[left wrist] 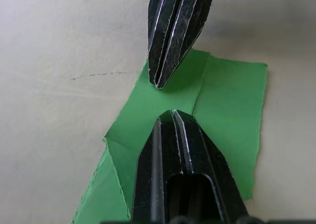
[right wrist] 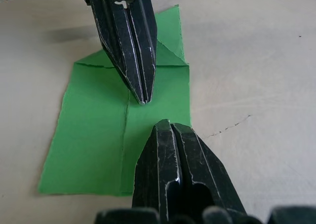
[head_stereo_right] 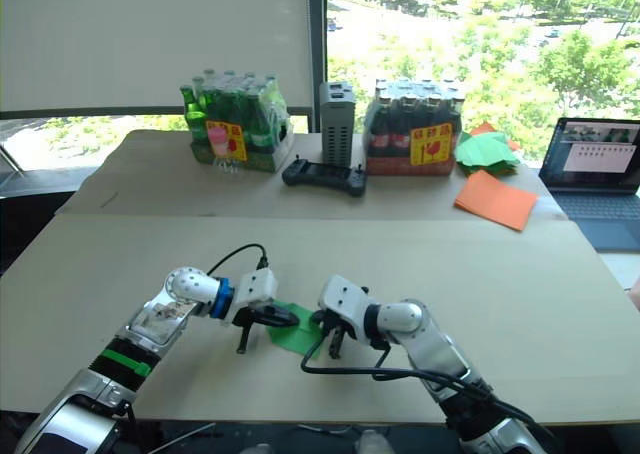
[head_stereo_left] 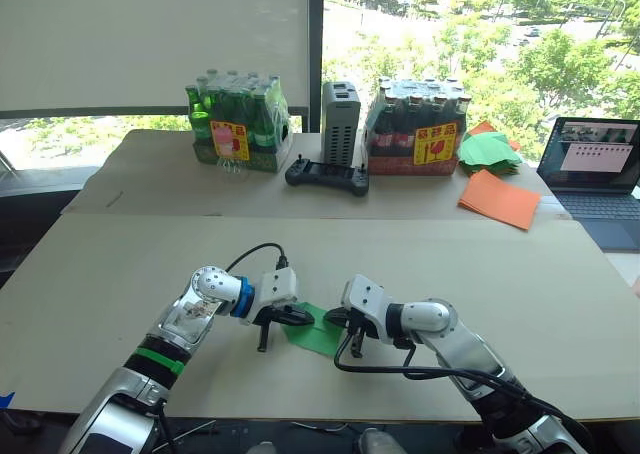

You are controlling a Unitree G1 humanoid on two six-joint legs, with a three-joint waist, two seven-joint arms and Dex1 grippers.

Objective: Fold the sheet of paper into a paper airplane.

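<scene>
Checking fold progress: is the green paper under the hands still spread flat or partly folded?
Partly folded: the green paper lies flat with a centre crease and one corner turned in; no dart yet.

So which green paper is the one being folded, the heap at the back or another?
The flat green paper at the table's near edge, lying between the left gripper and right gripper. The green heap sits far back by the laptop.

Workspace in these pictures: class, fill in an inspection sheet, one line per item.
Surface: tan table, bare around the work.
Job's things: green paper, partly folded with a centre crease, lying flat.
Clutter: two bottle packs, grey box, black controller, orange sheets, green paper heap.
Grippers: left pincer and right pincer shut, tips pressing the paper.
Cables: black leads at both wrists.
Surroundings: laptop, window, trees.
</scene>
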